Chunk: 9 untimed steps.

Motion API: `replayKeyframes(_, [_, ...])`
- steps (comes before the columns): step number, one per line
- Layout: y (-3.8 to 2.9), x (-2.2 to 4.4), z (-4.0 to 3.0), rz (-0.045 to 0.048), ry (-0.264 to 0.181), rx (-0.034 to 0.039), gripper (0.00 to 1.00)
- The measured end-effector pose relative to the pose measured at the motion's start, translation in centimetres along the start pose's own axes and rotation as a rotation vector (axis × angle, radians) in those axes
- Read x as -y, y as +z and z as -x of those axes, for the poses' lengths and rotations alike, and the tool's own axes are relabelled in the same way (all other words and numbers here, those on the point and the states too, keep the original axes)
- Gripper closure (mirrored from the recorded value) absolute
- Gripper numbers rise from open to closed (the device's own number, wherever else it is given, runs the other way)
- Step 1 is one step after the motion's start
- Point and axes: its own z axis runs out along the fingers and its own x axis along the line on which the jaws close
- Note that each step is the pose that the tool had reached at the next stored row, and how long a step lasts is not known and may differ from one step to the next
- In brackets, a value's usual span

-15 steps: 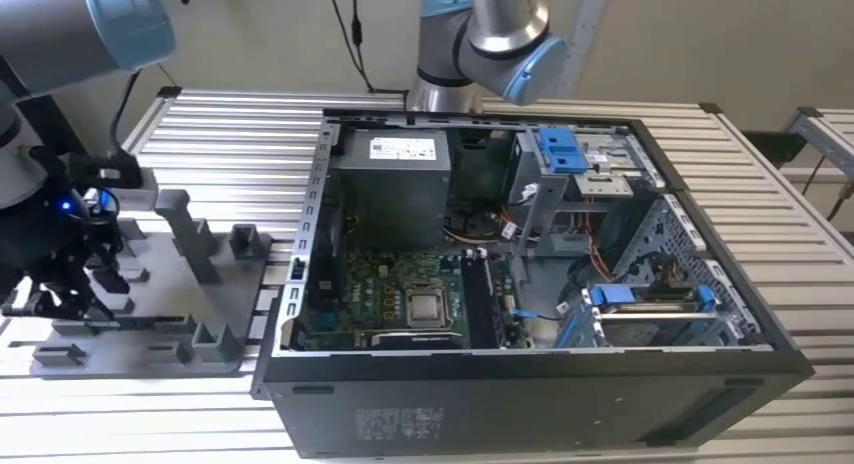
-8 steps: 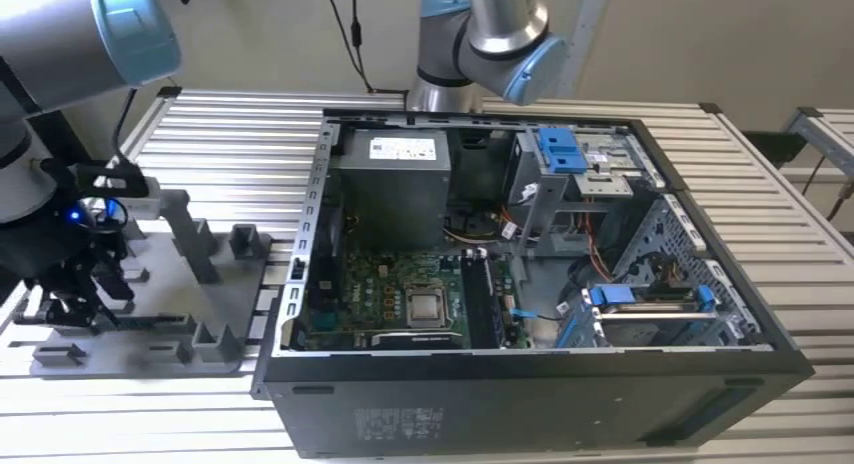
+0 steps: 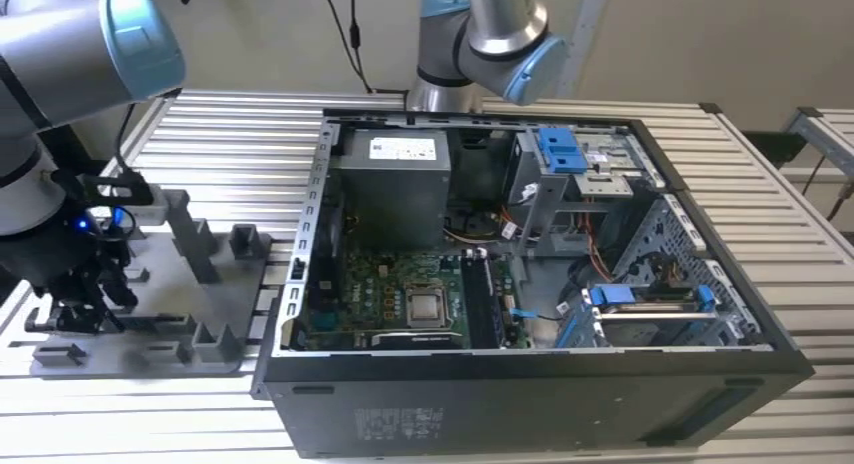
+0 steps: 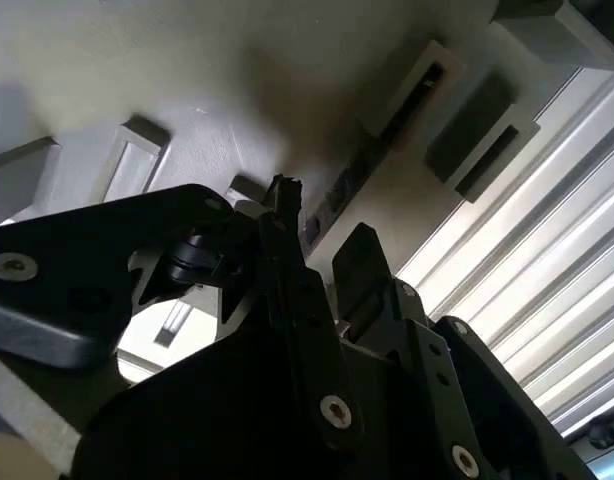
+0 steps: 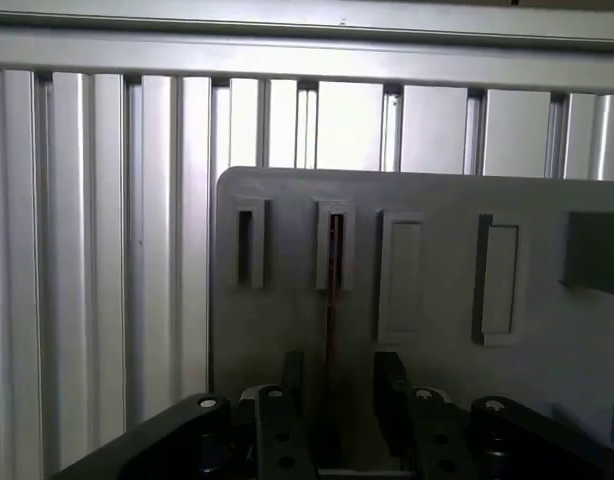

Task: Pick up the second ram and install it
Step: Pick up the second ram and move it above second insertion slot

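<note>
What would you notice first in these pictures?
The big open computer case sits in the middle of the slatted table, its green board showing. At the exterior view's left, the gripper hangs low over a grey tray, its fingers either side of a thin memory stick standing in it.

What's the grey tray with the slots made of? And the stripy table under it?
The grey tray looks like plastic: it is matte and one even grey, and its slots have soft, moulded-looking edges. Painted metal can't be ruled out. The table looks like bare metal, probably aluminium, because its ribs are pale and silvery with long shiny highlights.
</note>
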Motion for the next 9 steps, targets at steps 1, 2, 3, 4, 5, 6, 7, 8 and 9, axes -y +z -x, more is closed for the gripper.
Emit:
replayKeyframes(1, [0.1,0.0,0.0,0.0002,-0.003,-0.0003,0.58])
replayKeyframes(2, [0.2,0.0,-0.01,0.0004,-0.007,-0.0005,0.58])
replayKeyframes(3, [0.3,-0.01,-0.02,0.0005,-0.01,-0.0006,0.58])
replayKeyframes(4, [0.41,-0.01,-0.03,0.0005,-0.013,-0.0006,0.58])
replayKeyframes(5, [0.51,-0.02,-0.04,0.0007,-0.016,-0.0006,0.58])
replayKeyframes(6, [0.6,-0.02,-0.08,0.0009,-0.019,-0.0006,0.58])
replayKeyframes(7, [0.68,-0.02,-0.11,0.001,-0.022,-0.0006,0.58])
replayKeyframes(8, [0.74,-0.01,-0.15,0.0009,-0.025,-0.0005,0.58])
replayKeyframes(9, [0.79,-0.02,-0.19,0.0011,-0.028,-0.0005,0.58])
